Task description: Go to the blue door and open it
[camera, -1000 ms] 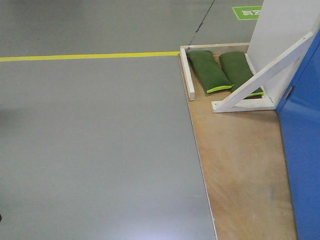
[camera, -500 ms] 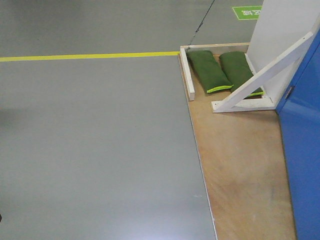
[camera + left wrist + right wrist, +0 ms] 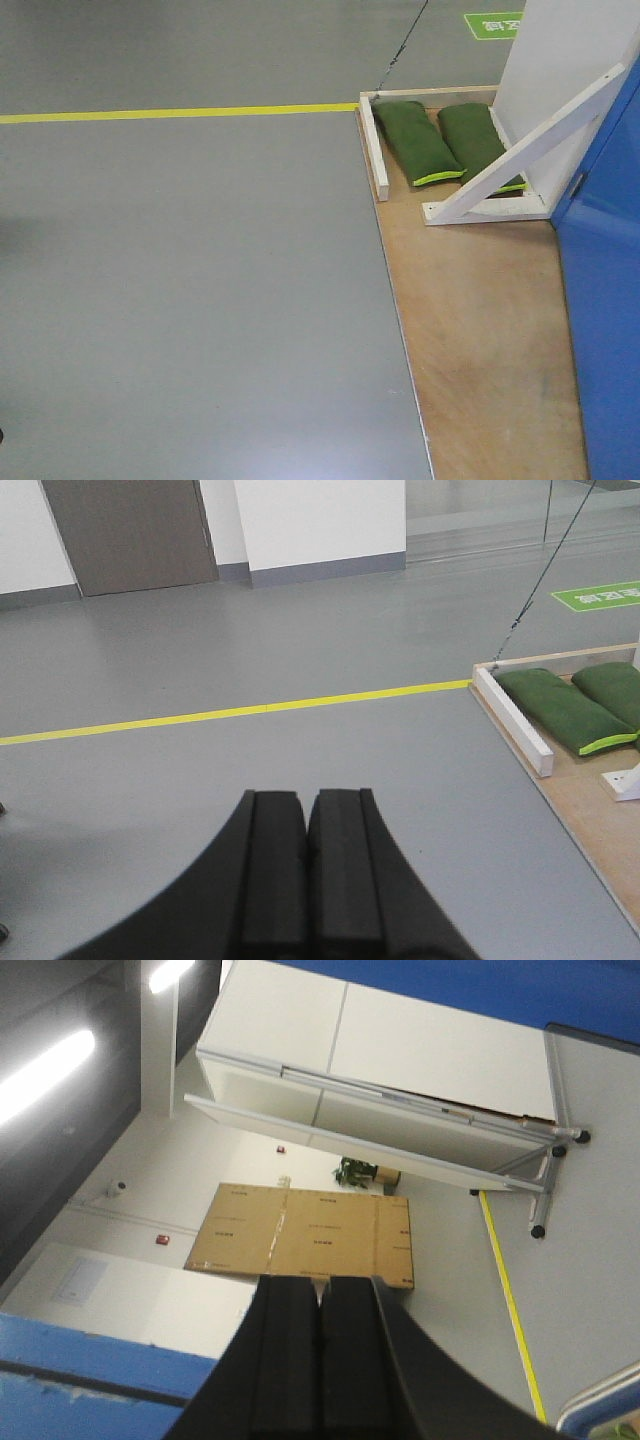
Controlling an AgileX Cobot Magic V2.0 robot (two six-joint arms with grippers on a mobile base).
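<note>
Blue door [image 3: 608,300] sits at your front view's right edge beside the plywood platform [image 3: 480,330], left claw [image 3: 307,815] and right claw [image 3: 320,1305] both clenched empty; panel looks stiff and slick, so take it by a handle, none in view.

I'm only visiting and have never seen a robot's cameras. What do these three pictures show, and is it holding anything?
This is a wheeled robot with two arms. Its front camera looks down at a grey floor with a yellow line. A plywood base carries two green sandbags, a white slanted brace and the blue door at the right edge. The other two cameras sit on the wrists. The black pincers there are the left end effector and the right end effector, both shut and empty.
</note>
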